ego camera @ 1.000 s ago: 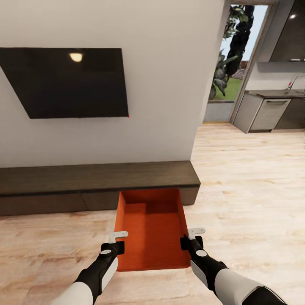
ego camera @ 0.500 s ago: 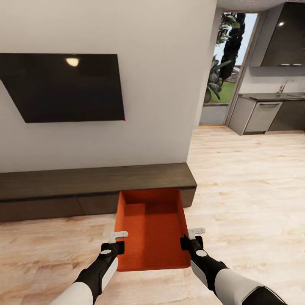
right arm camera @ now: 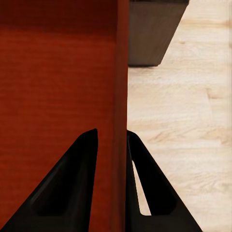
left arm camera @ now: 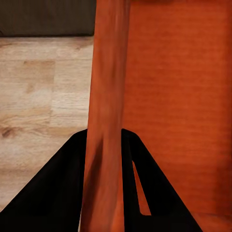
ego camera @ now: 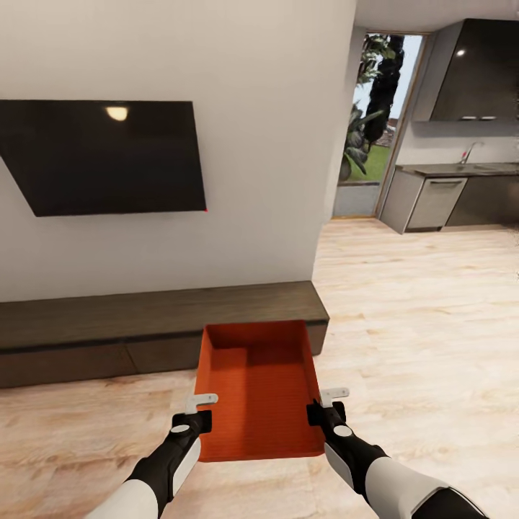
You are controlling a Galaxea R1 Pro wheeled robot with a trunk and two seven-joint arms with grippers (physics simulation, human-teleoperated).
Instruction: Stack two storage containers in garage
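So right up close, both arms are carrying 1 orange-red storage container (ego camera: 259, 389) out in front of the body, each one pinching a long side wall. The left gripper (ego camera: 200, 411) is clamping the left wall with a finger (left arm camera: 58, 193) on either side of it, and the right gripper (ego camera: 328, 407) is doing the same on the right wall. Holding it by opposite walls is probably what's keeping the bin level and open side up above the light wood floor (ego camera: 432, 339). Just past it a long low dark bench (ego camera: 144, 317) is running along the wall under the black TV (ego camera: 101, 155), so this is the living room. Further right there's a kitchen counter (ego camera: 454, 187) and a glass door (ego camera: 371, 122). I'm seeing just 1 bin here.
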